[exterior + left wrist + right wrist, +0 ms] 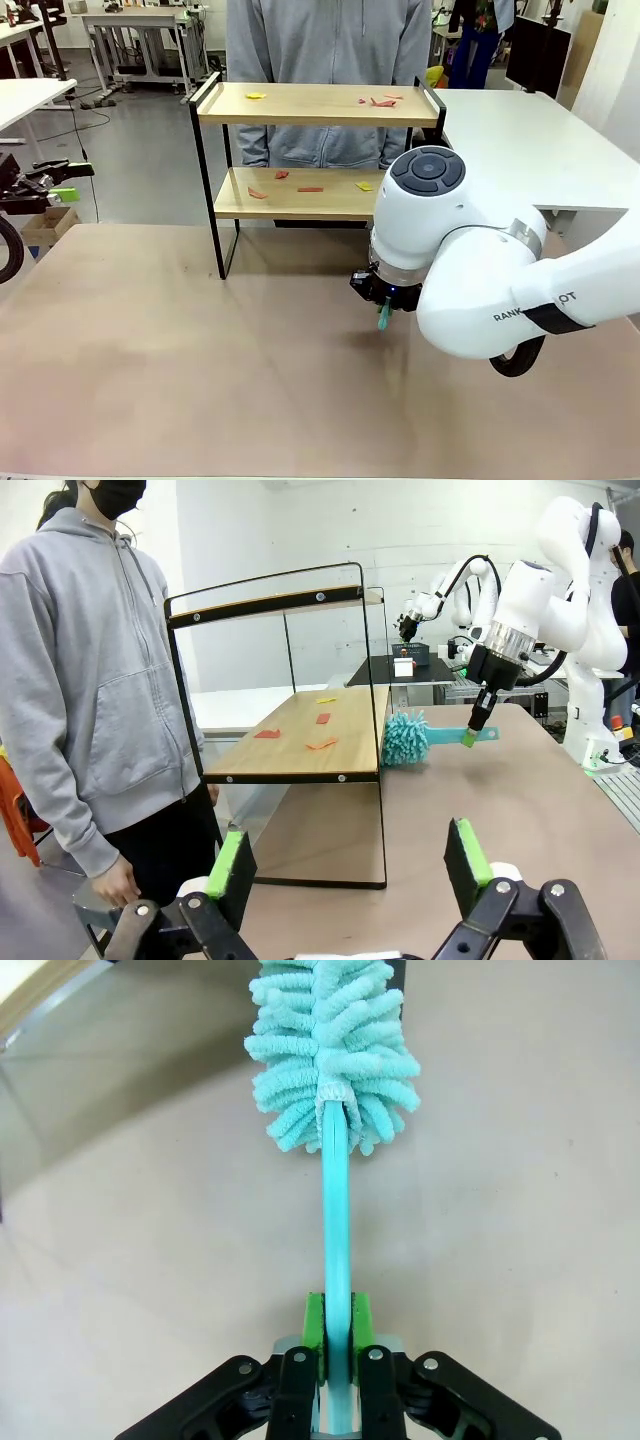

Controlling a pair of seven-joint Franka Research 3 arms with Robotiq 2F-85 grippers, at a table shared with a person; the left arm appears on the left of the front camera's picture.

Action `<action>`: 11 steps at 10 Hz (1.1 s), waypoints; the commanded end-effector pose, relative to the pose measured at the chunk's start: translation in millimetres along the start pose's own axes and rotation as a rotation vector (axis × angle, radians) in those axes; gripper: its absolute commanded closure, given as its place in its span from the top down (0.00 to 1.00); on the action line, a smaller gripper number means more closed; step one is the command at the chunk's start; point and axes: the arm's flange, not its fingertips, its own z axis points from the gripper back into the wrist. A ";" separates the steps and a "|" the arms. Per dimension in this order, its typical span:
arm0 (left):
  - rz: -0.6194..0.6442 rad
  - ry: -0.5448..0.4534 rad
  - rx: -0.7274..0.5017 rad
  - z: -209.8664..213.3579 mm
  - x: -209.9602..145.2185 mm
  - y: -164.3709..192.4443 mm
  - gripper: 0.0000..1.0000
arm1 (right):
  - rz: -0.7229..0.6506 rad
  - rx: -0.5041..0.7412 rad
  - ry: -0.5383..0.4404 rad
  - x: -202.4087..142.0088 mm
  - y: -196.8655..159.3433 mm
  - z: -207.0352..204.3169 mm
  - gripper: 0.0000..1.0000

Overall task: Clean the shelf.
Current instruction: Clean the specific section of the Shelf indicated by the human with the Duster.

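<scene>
Shelf (310, 104) sits at the far edge of the surface (180, 360), scraps (380, 101) on both boards. Looks light and stiff, probably tips easily, so I'd steady it by the black frame. Right jaws clamp the handle of the fluffy duster (335, 1050); left jaws hang open. Busy lab behind.

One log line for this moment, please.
right gripper: shut on duster | left gripper: open, empty | duster head: beside lower board of shelf | scraps: on both boards
</scene>
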 end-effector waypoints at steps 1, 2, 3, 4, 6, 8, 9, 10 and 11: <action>-0.014 0.004 0.001 0.4 2.2 -2.1 1.00 | 0.006 0.008 -0.007 -0.5 1.5 4.5 0.13; -0.014 0.004 0.001 0.4 2.2 -2.1 1.00 | 0.056 0.066 -0.042 -0.7 -0.1 23.0 0.13; -0.014 0.004 0.001 0.4 2.2 -2.1 1.00 | 0.085 0.110 -0.055 -4.2 -6.8 43.0 0.13; -0.014 0.004 0.001 0.4 2.2 -2.1 1.00 | 0.120 0.140 -0.049 -6.9 -11.2 57.2 0.13; -0.014 0.004 0.001 0.4 2.2 -2.1 1.00 | 0.197 0.208 -0.004 -4.2 -14.8 69.3 0.13; -0.014 0.004 0.001 0.4 2.2 -2.1 1.00 | 0.269 0.281 0.030 0.1 -20.9 75.9 0.13; -0.014 0.004 0.001 0.4 2.2 -2.1 1.00 | 0.326 0.325 0.049 0.8 -26.4 79.3 0.13; -0.014 0.004 0.001 0.4 2.2 -2.1 1.00 | 0.394 0.362 0.068 0.3 -32.6 82.2 0.13; -0.014 0.004 0.001 0.4 2.2 -2.1 1.00 | 0.475 0.399 0.085 -2.0 -38.4 85.6 0.13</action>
